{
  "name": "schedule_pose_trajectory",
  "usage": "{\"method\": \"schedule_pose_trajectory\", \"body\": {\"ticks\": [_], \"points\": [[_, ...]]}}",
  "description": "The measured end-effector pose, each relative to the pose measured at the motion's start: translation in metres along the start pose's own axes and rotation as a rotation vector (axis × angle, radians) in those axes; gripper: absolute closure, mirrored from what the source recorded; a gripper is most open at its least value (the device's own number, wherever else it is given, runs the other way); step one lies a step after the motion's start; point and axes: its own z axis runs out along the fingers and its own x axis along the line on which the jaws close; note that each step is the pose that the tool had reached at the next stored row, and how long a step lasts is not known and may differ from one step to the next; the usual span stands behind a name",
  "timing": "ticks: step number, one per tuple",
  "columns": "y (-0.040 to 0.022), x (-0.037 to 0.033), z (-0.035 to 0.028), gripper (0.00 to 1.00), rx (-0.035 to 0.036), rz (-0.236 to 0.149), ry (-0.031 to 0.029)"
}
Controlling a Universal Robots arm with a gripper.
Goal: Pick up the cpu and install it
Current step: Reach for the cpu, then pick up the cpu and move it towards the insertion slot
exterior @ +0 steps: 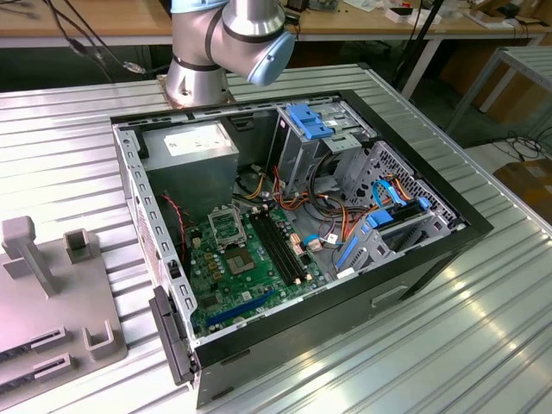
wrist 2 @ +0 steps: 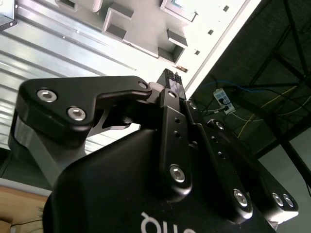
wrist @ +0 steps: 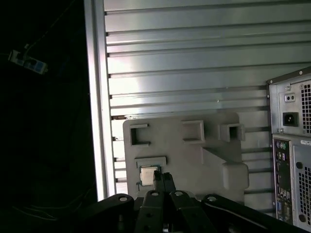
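A workshop is indicated. An opened computer case [exterior: 345, 332] is set on a ribbed metal table [exterior: 69, 138], workbenches [exterior: 86, 26] behind it.

Counted in the exterior view: one robot arm [exterior: 233, 34] and one open computer case [exterior: 362, 323], near the middle of the one ribbed tabletop [exterior: 69, 147]. Inside the case are counted one green board [exterior: 233, 285], one socket frame [exterior: 226, 226] and one grey power supply box [exterior: 194, 159].

Counted in the first wrist view:
- one gripper [wrist: 164, 178] with two fingers [wrist: 158, 180]
- one cpu [wrist: 147, 174]
- one grey fixture plate [wrist: 214, 145], with three open-sided brackets [wrist: 193, 131] along one edge
- one white power strip [wrist: 26, 62], beyond the tabletop's edge
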Motion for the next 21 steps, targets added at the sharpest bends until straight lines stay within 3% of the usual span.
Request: {"method": "schedule_pose_trajectory", "body": {"ticks": [15, 17, 19, 21], "points": [[0.0000, 0.0001, 0.0009, 0.89, 0.0001, 0.000, -0.0001], [0.0000, 0.0001, 0.0009, 0.77, 0.0001, 0.000, 0.0000], [0.0000, 0.0001, 0.0009, 0.58, 0.0000, 0.000, 0.0000], [0.0000, 0.0001, 0.0009, 0.58, 0.0001, 0.000, 0.0000]]}}
